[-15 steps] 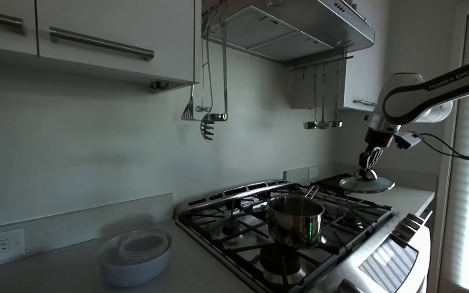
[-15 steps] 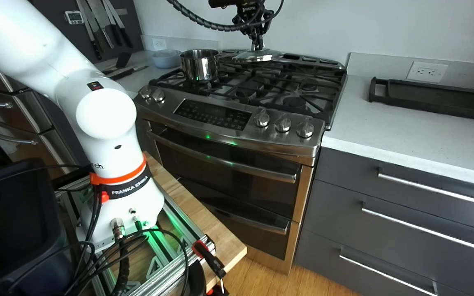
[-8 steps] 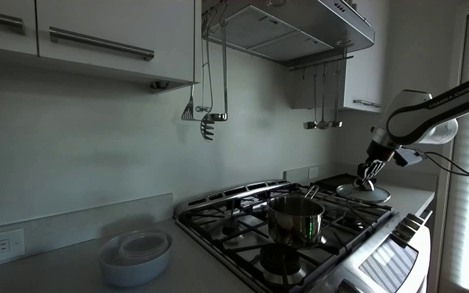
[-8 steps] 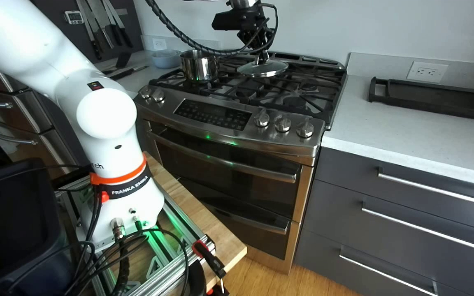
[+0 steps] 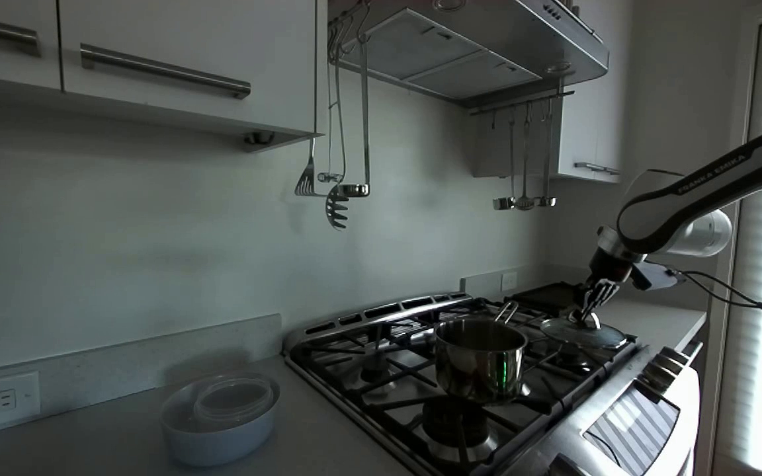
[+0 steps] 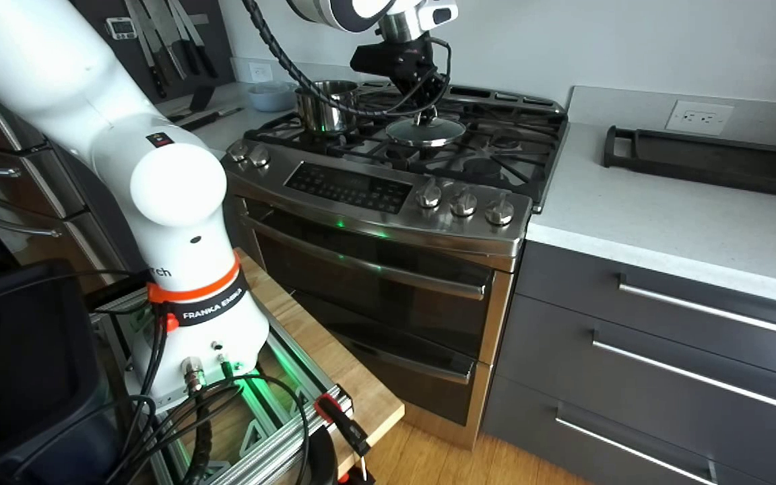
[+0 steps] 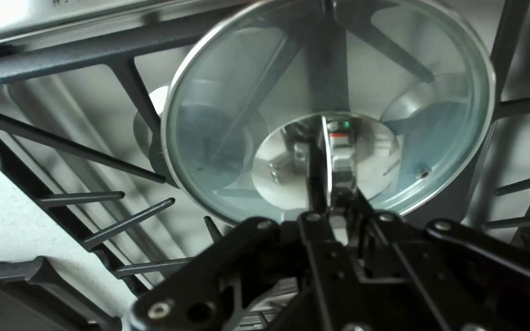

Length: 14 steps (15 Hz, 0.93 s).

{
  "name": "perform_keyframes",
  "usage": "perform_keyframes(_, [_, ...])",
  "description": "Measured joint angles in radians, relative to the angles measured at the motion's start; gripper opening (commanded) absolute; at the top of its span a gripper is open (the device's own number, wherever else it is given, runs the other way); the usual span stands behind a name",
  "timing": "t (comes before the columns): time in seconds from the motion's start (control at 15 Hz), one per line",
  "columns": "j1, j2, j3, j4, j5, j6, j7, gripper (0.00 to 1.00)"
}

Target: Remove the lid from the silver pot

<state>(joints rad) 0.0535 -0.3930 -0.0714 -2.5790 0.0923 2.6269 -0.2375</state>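
Observation:
The round glass lid [image 5: 573,337] has a silvery rim and a shiny metal handle. In the wrist view my gripper [image 7: 334,202] is shut on the handle, with its black fingers on either side. The lid [image 6: 422,135] lies nearly level low over the burner grates, beside the silver pot; whether it touches the grates I cannot tell. Uncovered, the silver pot [image 5: 480,363] stands on a burner, its inside visible, and it shows in both exterior views. A cable partly covers the gripper [image 6: 424,113] in an exterior view.
Black burner grates [image 6: 489,145] spread under and around the lid. A pale bowl [image 5: 219,439] holding a clear container sits on the counter past the pot. A black tray [image 6: 718,165] lies on the opposite counter. Utensils [image 5: 524,202] hang below the range hood [image 5: 473,49].
Over the last second the lid, held in my gripper, has come down from above the stove to just over the grates. The pot has stayed put.

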Motion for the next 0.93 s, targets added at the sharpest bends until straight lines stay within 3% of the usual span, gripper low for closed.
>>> perform_keyframes(0.93, [0.089, 0.109, -0.070, 0.001, 0.172, 0.080, -0.186, 0.04])
